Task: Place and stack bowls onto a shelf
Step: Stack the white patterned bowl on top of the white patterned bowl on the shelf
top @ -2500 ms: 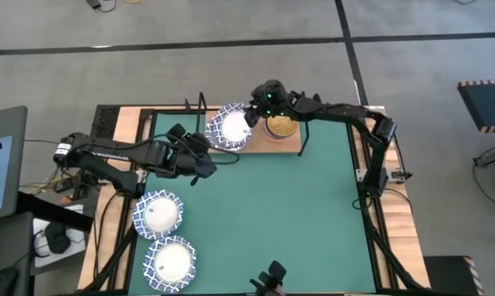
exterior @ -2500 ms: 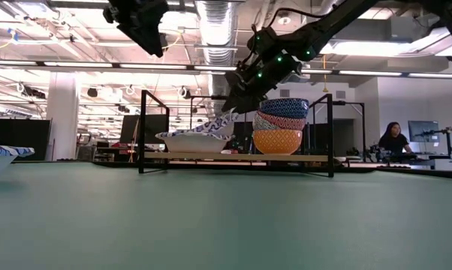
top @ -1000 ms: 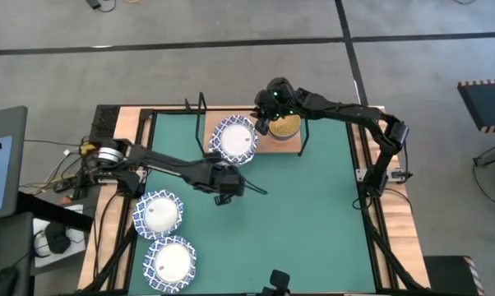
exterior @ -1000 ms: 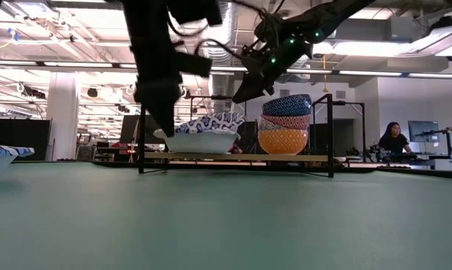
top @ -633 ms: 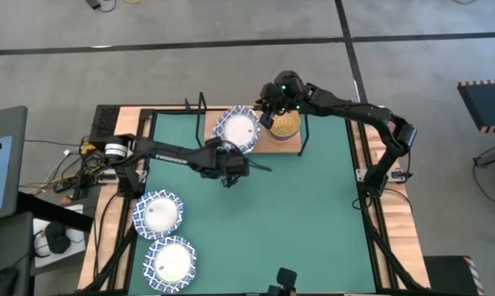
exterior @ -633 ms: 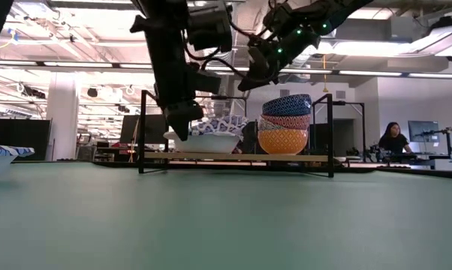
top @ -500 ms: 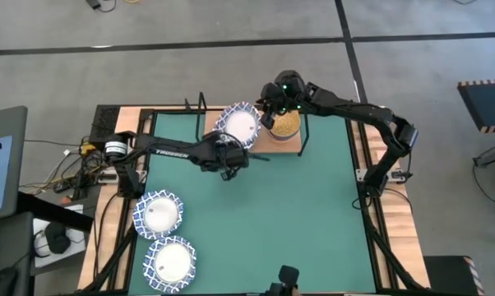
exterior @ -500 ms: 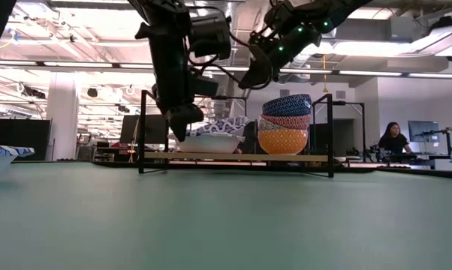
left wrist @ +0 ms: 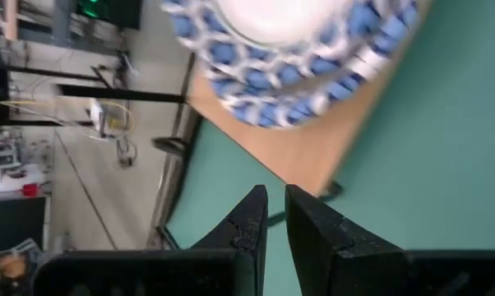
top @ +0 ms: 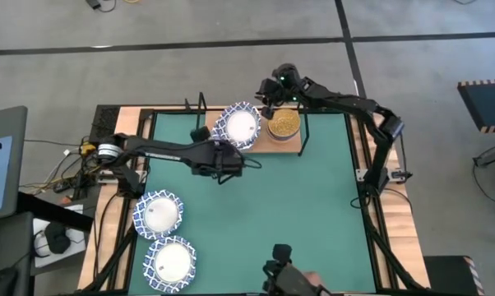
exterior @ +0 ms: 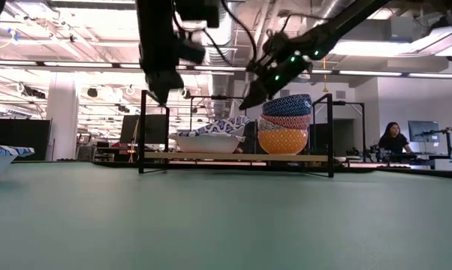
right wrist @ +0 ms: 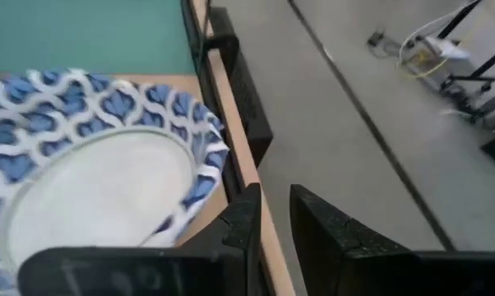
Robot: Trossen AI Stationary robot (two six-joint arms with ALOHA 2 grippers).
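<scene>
Left fingers (top: 231, 167) back from shelved bowl (top: 238, 127)

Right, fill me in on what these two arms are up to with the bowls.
Bowls are being stacked on the shelf. A white lattice-rimmed bowl sits on it beside the stack of small bowls. Neither gripper holds anything: the right gripper hovers above the shelf, the left gripper over the mat beside it. Two large bowls wait by the left arm.

Grey concrete floor (top: 231, 74) surrounds the table; beyond it, ceiling light strips (exterior: 76, 64), ducts (exterior: 215, 19), a white pillar (exterior: 61, 116) and a seated person (exterior: 395, 140) far right.
</scene>
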